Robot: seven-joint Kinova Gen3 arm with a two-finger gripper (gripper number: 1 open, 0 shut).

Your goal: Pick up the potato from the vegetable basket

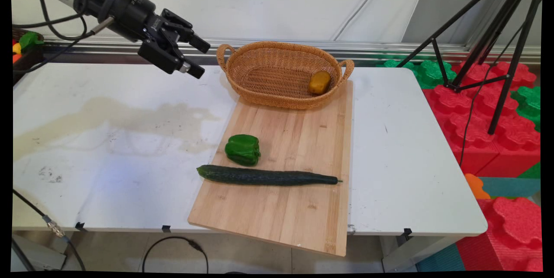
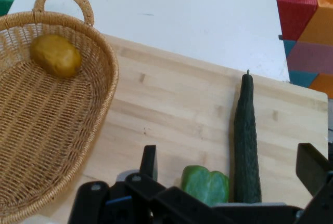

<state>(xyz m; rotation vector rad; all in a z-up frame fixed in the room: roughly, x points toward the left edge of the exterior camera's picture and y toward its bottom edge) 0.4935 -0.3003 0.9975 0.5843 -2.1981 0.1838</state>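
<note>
My black gripper (image 1: 200, 58) hangs open and empty above the table's back left, just left of the wicker basket (image 1: 259, 55). A yellow potato (image 1: 319, 82) lies at the basket's right end, and in the hand view the potato (image 2: 55, 54) sits at the upper left. A green bell pepper (image 1: 243, 150) and a long dark cucumber (image 1: 266, 176) lie on the wooden cutting board (image 1: 294, 139). In the hand view the pepper (image 2: 205, 183) and cucumber (image 2: 246, 141) show between my spread fingers (image 2: 149, 161), with the basket (image 2: 101, 86) to the left.
The white table (image 1: 402, 148) carries the board and basket. A black tripod (image 1: 497, 44) and red and green foam blocks (image 1: 484, 113) stand to the right. A container with colourful items (image 1: 24, 48) sits at the far left edge.
</note>
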